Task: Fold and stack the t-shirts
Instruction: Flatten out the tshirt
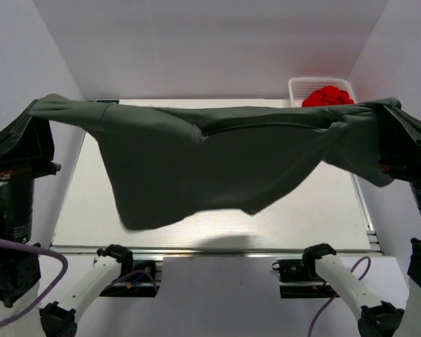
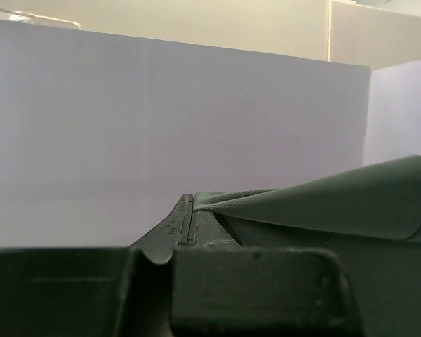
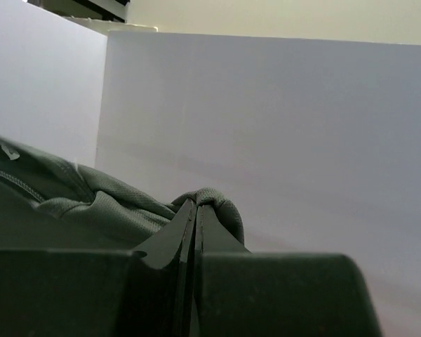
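Note:
A dark charcoal-grey t-shirt (image 1: 210, 158) hangs stretched in the air between both arms, high above the table, its lower edge dangling free. My left gripper (image 1: 38, 105) is shut on the shirt's left end; in the left wrist view the jaws are pressed together at the cloth (image 2: 191, 203), which runs off to the right. My right gripper (image 1: 387, 107) is shut on the shirt's right end; in the right wrist view the cloth (image 3: 70, 193) bunches over the closed tips (image 3: 196, 203).
A white mesh basket (image 1: 302, 88) holding a red cloth (image 1: 328, 96) stands at the table's back right corner. The white table (image 1: 323, 225) lies below the shirt. White walls enclose the left, back and right sides.

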Controlling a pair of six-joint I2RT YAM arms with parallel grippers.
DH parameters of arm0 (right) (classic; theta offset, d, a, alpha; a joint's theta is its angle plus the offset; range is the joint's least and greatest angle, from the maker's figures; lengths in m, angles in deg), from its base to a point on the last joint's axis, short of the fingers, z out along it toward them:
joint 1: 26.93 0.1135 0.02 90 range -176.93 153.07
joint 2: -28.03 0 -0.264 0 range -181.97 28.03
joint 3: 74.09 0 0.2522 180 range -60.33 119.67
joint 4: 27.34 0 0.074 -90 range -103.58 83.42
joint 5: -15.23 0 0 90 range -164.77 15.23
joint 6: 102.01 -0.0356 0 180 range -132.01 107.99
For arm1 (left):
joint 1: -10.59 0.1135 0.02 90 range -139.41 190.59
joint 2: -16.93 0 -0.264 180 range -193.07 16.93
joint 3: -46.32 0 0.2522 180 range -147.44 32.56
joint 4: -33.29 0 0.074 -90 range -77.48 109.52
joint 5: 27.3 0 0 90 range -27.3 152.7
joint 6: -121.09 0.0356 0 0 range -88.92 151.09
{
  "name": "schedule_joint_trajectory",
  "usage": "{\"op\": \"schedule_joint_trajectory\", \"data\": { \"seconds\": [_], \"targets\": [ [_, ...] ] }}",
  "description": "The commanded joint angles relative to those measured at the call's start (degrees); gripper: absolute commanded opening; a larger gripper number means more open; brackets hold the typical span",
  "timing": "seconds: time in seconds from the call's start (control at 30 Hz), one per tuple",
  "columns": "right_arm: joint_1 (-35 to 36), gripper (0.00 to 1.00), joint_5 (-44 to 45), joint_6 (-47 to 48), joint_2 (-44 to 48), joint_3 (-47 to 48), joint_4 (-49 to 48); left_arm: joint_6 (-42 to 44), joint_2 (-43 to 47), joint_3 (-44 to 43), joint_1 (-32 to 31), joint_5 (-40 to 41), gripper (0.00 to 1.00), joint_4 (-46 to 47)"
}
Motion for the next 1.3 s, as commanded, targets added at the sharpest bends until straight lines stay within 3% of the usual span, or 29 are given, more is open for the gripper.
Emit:
{"op": "schedule_joint_trajectory", "data": {
  "seconds": [0.0, 0.13, 0.27, 0.33, 0.37, 0.43, 0.53, 0.6, 0.67, 0.7, 0.73, 0.87, 1.27],
  "targets": [
    [-0.28, 0.0, 1.44, 0.18, -0.76, -2.67, -0.81, 0.67, -3.2, -0.38, 0.48, -0.54, 0.0, -2.55],
    [-0.19, 0.0, 2.84, -1.58, -2.69, -7.51, -3.88, -0.56, -5.84, 3.56, 0.48, 2.26, 0.0, -0.81],
    [-0.19, 0.0, 6.61, -5.0, -7.87, -16.03, -7.67, -2.39, -11.54, 11.63, -0.14, 11.12, 0.0, 1.31],
    [-0.11, 0.0, 9.24, -6.5, -14.19, -21.02, -10.22, -3.8, -17.86, 14.2, 0.92, 12.63, 0.0, 1.94],
    [-0.37, 0.0, 11.87, -7.54, -16.04, -22.27, -10.66, -5.64, -20.5, 16.56, 0.92, 17.08, 0.0, 1.94],
    [-0.37, 0.0, 15.49, -10.09, -25.5, -25.43, -12.41, -7.75, -29.34, 20.16, 1.44, 24.28, 0.0, 1.41],
    [-0.89, 0.0, 18.14, -12.02, -39.46, -26.77, -12.42, -12.24, -39.56, 21.67, 3.45, 27.41, 0.0, 0.62],
    [-1.6, 0.03, 16.65, -12.47, -48.37, -23.37, -11.55, -14.09, -50.11, 19.67, 4.86, 25.75, 0.17, -1.48],
    [-1.95, 0.16, 15.51, -11.78, -58.72, -14.88, -5.93, -14.79, -56.18, 15.02, 6.54, 22.67, 0.49, -2.71],
    [-2.3, 0.41, 14.72, -11.17, -60.86, -12.55, -4.18, -15.4, -60.91, 12.74, 7.06, 21.09, 0.74, -5.85],
    [-2.22, 0.52, 14.54, -10.2, -62.53, -10.53, -3.2, -15.41, -62.43, 9.15, 7.59, 19.25, 0.99, -6.5],
    [-1.95, 0.87, 12.96, -7.56, -64.06, -8.65, -2.65, -15.41, -64.03, 7.35, 7.6, 15.55, 1.0, -5.1],
    [-1.43, 0.9, 3.46, -9.58, -60.17, -18.24, -5.22, -17.24, -54.28, 24.21, 6.28, -5.71, 1.0, -2.29]
  ]
}}
